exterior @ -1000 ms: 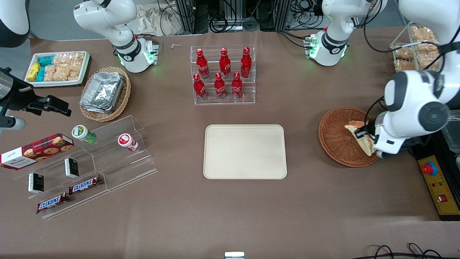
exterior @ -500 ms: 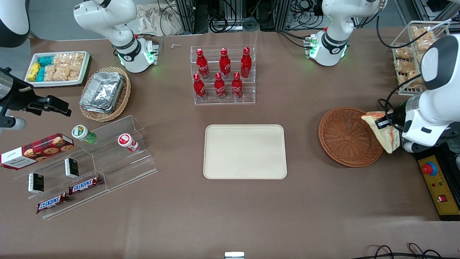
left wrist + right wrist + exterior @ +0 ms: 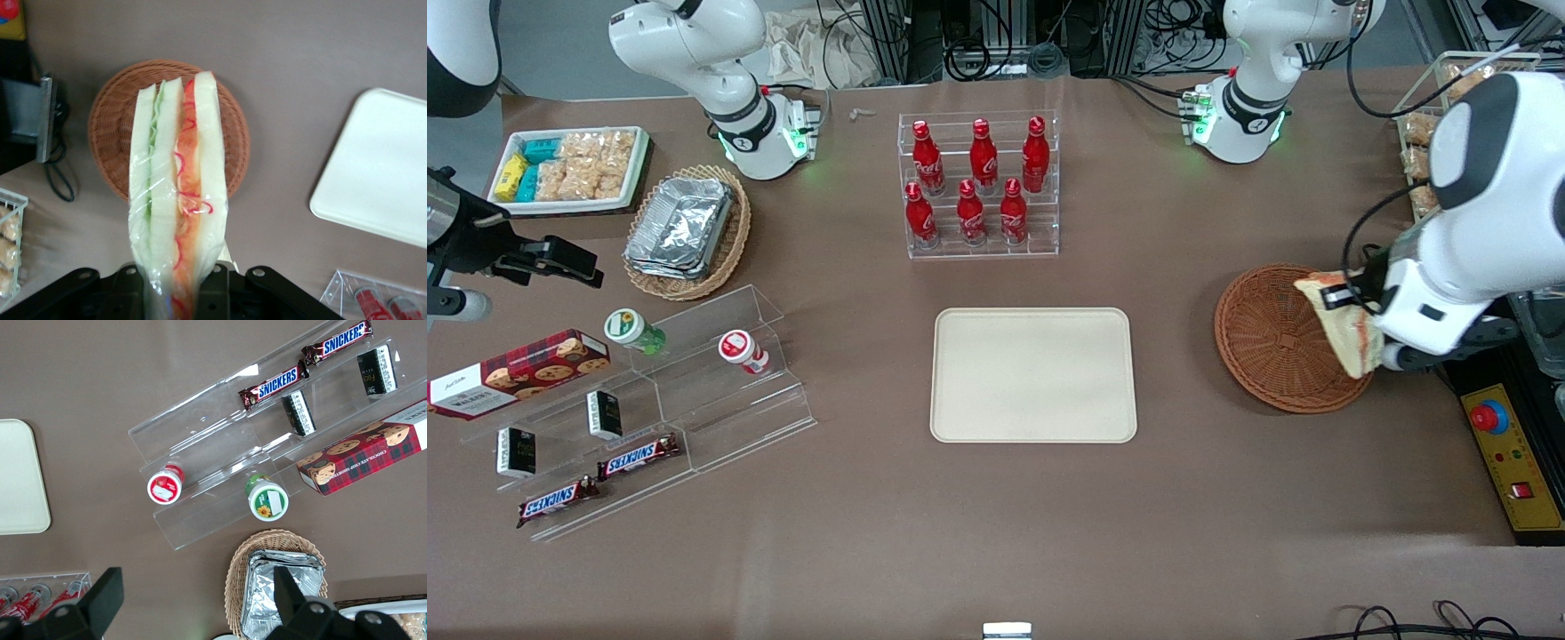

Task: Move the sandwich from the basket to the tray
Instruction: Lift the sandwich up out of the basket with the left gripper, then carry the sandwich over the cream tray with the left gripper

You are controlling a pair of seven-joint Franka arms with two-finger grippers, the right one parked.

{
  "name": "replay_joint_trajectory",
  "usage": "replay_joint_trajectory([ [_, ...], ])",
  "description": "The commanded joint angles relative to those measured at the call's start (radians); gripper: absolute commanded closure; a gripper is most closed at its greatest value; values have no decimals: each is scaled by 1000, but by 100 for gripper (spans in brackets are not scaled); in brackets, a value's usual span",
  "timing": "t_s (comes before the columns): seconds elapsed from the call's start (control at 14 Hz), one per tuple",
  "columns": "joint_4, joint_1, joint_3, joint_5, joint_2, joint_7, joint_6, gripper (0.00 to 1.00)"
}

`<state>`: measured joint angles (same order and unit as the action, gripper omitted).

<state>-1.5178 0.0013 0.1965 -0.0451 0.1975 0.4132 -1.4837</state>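
Front view: my gripper [image 3: 1344, 302] is clamped on the sandwich [image 3: 1343, 331], held raised above the basket [image 3: 1267, 342], apparently clear of it; tray [image 3: 1033, 374] lies well apart toward the parked arm

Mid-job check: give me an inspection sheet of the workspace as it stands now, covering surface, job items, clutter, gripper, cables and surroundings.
Surface: brown table.
Job's things: sandwich lifted above the basket; tray bare.
Clutter: red bottles in a clear rack; foil trays in a tan basket; snack packets; Snickers bars; biscuit box.
Grippers: gripper shut on the sandwich, above the basket's edge.
Cables: bundle past the table's edge farthest from the front camera.
Surroundings: control box with red button toward the working arm's end.
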Motion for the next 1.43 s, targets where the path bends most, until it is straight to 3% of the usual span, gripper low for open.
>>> replay_joint_trajectory([
  [0.0,41,-3,85,-10,20,-25,29,99],
  [0.21,39,-33,138,-15,42,-19,17,99],
  [0.29,38,-62,138,-22,46,-19,14,93],
  [0.5,42,-136,138,-10,103,27,-39,100],
  [1.0,30,-303,138,-28,267,220,-260,100],
  [1.36,31,-308,136,-35,390,219,-345,100],
])
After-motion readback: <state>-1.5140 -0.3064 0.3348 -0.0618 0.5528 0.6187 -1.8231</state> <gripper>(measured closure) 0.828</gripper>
